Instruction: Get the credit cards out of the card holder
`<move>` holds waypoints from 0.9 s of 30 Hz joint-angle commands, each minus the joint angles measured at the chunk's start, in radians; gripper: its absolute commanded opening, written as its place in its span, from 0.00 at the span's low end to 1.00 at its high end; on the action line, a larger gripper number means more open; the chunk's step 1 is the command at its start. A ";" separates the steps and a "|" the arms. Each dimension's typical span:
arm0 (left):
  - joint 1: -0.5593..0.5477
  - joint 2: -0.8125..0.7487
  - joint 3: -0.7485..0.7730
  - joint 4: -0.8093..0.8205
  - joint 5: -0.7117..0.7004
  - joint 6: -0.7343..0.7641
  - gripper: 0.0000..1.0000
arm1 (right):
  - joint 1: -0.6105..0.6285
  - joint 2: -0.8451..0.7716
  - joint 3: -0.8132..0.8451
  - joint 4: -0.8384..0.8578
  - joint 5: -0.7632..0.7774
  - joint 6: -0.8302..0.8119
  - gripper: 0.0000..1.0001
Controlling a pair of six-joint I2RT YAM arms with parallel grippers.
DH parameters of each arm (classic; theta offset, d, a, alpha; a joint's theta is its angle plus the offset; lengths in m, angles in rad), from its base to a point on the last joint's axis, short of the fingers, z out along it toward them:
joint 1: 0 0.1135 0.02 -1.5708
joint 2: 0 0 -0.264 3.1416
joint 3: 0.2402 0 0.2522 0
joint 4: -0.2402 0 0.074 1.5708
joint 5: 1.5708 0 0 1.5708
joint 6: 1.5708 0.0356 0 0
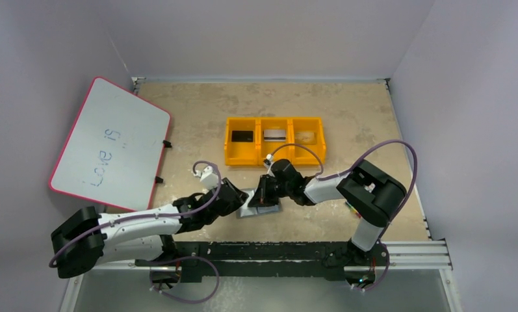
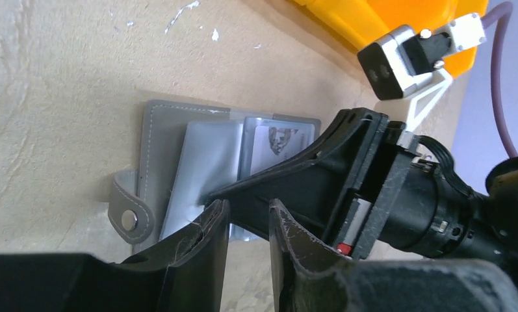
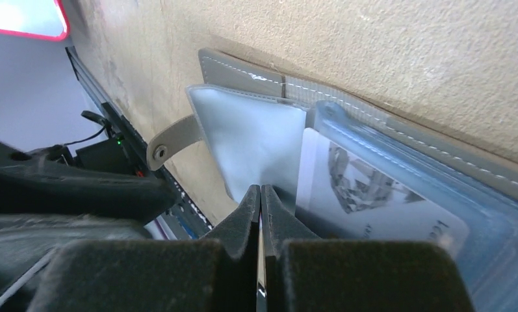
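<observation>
The card holder [image 1: 259, 208] lies open on the table between my two grippers, pale blue-grey inside, with its snap tab [image 2: 129, 218] sticking out. A white card with a grey picture [image 3: 373, 195] sits in its clear pocket and also shows in the left wrist view [image 2: 279, 140]. My right gripper [image 3: 261, 190] is shut, with its tips on the edge of the pale pocket [image 3: 249, 136]. My left gripper [image 2: 248, 207] is slightly open and empty at the holder's left end. A black card [image 1: 243, 136], a silver-white card [image 1: 275, 135] and a pale beige card [image 1: 305, 136] lie in the yellow bin.
The yellow three-part bin [image 1: 274, 119] stands just behind the holder. A pink-rimmed whiteboard [image 1: 110, 143] leans at the left. A black rail [image 1: 295, 250] runs along the near edge. Walls close in the table on three sides.
</observation>
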 commanded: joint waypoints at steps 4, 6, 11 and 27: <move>0.040 0.080 -0.118 0.306 0.077 -0.106 0.27 | 0.000 -0.003 -0.013 0.035 0.024 0.041 0.00; 0.045 0.113 -0.120 0.300 0.081 -0.112 0.27 | 0.000 -0.026 -0.017 0.035 0.017 0.045 0.00; 0.055 0.196 -0.095 0.249 0.076 -0.113 0.26 | 0.000 -0.180 -0.003 -0.087 0.111 0.033 0.00; 0.057 0.338 0.133 0.148 0.130 0.127 0.30 | -0.022 -0.280 -0.015 -0.456 0.388 -0.072 0.03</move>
